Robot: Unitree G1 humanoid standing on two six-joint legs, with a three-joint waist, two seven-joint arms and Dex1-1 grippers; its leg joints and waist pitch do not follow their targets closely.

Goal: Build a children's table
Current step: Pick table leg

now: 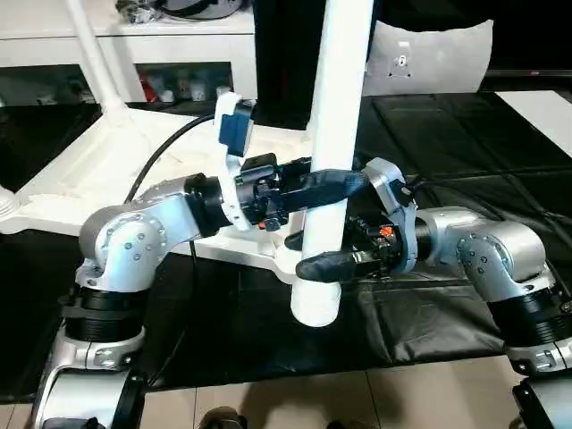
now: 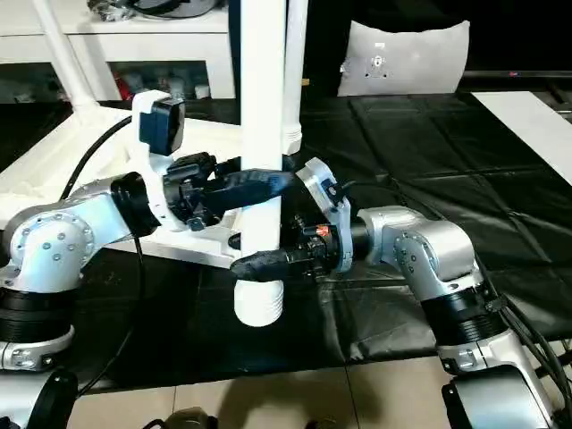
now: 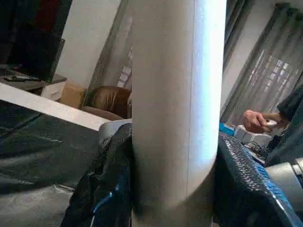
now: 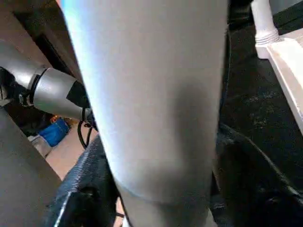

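Head views: white tube leg (image 1: 332, 161) upright over tabletop (image 1: 107, 170), clamped by left gripper (image 1: 332, 185) above and right gripper (image 1: 323, 264) below; wrist views: black fingers (image 3: 106, 189) hugging the leg both sides; probably light, stiff, slippery, best held mid-shaft.

A black mat (image 2: 429, 143) covers the table before white cabinets (image 1: 161, 40).
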